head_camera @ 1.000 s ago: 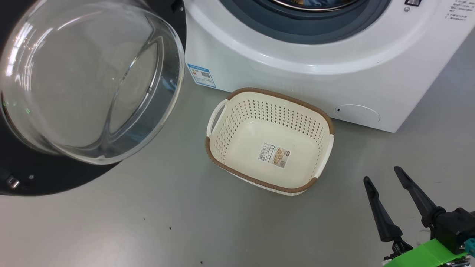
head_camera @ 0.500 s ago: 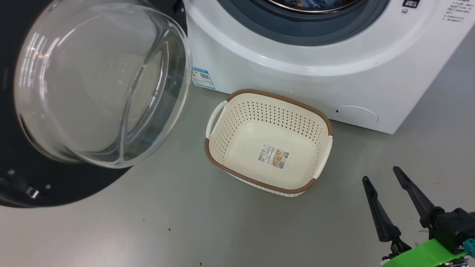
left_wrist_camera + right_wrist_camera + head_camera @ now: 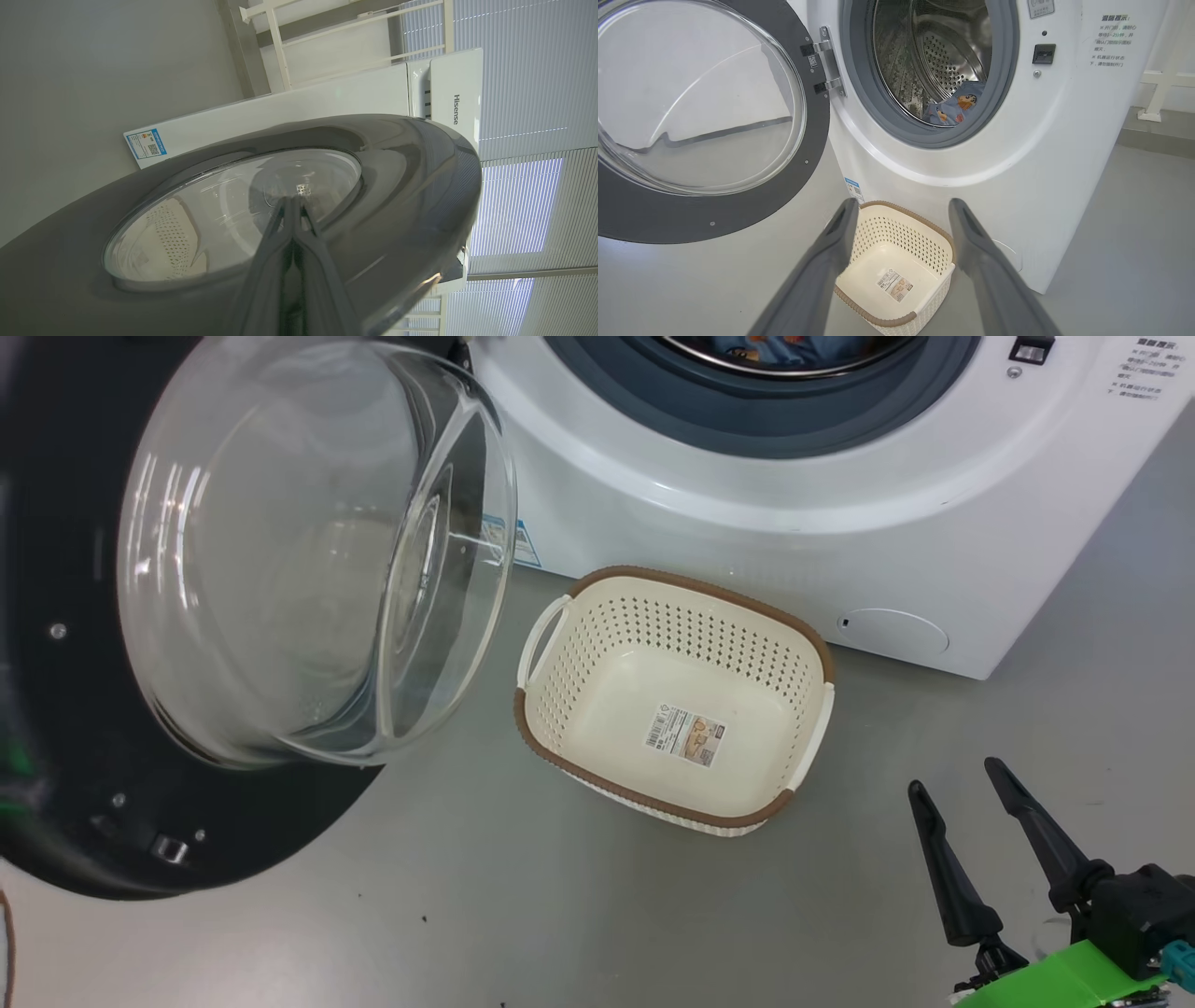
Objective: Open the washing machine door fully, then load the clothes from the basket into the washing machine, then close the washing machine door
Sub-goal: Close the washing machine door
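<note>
Head view: high, facing forward and down, over basket (image 3: 672, 709) and washing machine (image 3: 747, 541) front. Left wrist view: very near outer face of washing machine door (image 3: 411, 186), rolled sideways. Right wrist view: low, farther back, facing drum (image 3: 952, 56). Shared across all three: door, basket.

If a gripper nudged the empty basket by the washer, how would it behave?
The basket is probably light: thin perforated plastic, nothing inside but a label. On the smooth grey floor it would likely slide rather than tip, being low and wide. Its walls look stiff enough to keep shape.
</note>
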